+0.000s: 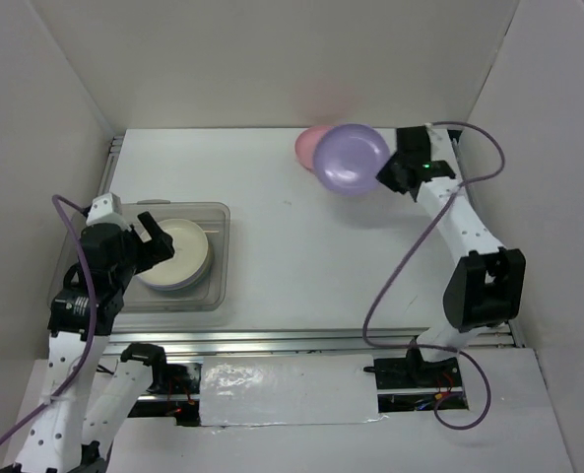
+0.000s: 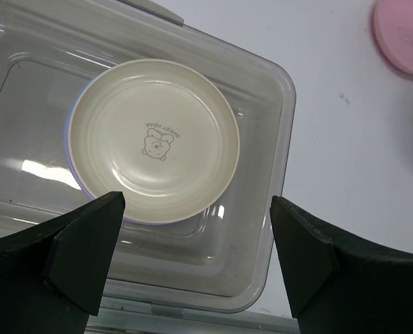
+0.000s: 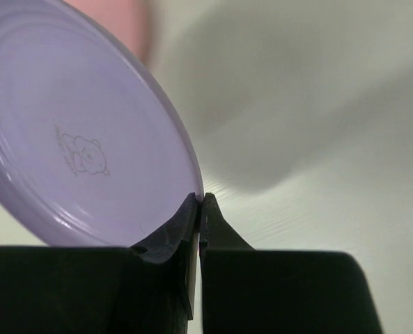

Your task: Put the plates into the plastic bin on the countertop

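Observation:
My right gripper (image 1: 388, 173) (image 3: 200, 200) is shut on the rim of a purple plate (image 1: 350, 158) (image 3: 81, 139), which hangs tilted above the back of the countertop (image 1: 311, 246). A pink plate (image 1: 308, 144) (image 2: 403, 33) lies flat behind it, partly covered. At the left stands the clear plastic bin (image 1: 219, 258) (image 2: 262, 174) with a stack of plates in it; a cream plate (image 1: 183, 246) (image 2: 154, 139) is on top, and a purple edge shows beneath. My left gripper (image 1: 152, 236) (image 2: 196, 243) hovers wide open over the bin, holding nothing.
White walls enclose the table on three sides. A metal rail (image 1: 301, 340) runs along the front edge. The right arm's purple cable (image 1: 400, 276) loops over the right part of the table.

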Action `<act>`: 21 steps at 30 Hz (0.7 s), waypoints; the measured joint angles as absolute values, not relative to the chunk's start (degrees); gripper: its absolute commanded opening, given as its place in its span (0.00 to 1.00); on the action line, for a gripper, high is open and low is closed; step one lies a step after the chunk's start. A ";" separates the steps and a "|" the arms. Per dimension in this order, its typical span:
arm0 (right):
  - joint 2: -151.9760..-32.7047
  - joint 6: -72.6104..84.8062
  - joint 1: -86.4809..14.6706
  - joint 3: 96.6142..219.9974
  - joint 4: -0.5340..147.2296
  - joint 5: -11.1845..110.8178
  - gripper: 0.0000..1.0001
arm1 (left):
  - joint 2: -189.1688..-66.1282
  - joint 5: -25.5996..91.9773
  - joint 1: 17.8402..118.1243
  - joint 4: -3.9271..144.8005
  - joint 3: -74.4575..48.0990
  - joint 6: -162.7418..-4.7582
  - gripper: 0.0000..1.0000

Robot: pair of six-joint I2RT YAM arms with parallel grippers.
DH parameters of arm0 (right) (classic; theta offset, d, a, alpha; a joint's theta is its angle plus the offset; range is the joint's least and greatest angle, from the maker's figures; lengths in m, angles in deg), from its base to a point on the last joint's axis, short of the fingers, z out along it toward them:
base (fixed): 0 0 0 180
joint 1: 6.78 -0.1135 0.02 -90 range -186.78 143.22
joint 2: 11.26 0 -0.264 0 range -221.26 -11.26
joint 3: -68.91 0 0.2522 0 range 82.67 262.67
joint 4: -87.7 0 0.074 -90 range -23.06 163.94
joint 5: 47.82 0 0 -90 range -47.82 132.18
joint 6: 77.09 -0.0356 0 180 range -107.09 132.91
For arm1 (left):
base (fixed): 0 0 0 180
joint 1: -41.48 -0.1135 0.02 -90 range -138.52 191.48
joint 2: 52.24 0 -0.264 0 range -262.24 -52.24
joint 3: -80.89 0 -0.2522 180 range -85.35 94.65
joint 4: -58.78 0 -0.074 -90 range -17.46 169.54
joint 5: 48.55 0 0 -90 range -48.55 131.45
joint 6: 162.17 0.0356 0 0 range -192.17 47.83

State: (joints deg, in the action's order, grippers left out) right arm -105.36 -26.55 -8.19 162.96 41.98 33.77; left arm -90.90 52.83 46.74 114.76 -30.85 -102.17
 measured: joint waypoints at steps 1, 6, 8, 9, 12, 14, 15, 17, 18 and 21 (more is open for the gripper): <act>-103.46 -26.38 -12.03 162.96 42.35 33.03 0.00 | -89.37 52.85 46.76 113.71 -31.92 -102.28 0.99; -100.47 -27.69 -33.41 163.38 44.23 35.10 0.00 | -83.36 55.23 46.70 113.16 -32.53 -102.82 0.99; -102.30 -28.67 -39.68 164.19 44.47 36.50 0.00 | -81.10 56.32 46.61 113.07 -32.53 -103.39 0.99; -103.99 -29.48 -42.68 165.04 44.43 37.14 0.00 | -80.03 56.80 46.56 112.96 -32.57 -103.76 0.99; -110.76 -31.40 -49.93 169.52 44.95 37.77 0.00 | -77.28 58.01 46.54 112.90 -32.64 -104.18 0.99; -116.51 -32.47 -53.72 174.18 45.02 38.67 0.00 | -76.01 58.53 46.52 112.81 -32.75 -104.31 0.99; -119.13 -32.74 -55.03 176.75 44.78 38.51 0.00 | -75.79 58.75 46.52 112.86 -32.77 -104.35 0.99; -125.10 -33.52 -57.63 182.66 44.82 38.82 0.00 | -75.77 58.95 46.52 112.83 -32.88 -104.40 0.99; -128.05 -33.92 -58.74 186.00 44.34 38.82 0.00 | -75.95 58.97 46.52 112.83 -32.95 -104.40 0.99; -135.35 -35.14 -61.26 193.78 44.03 39.37 0.00 | -76.89 58.92 46.52 112.83 -32.99 -104.38 0.99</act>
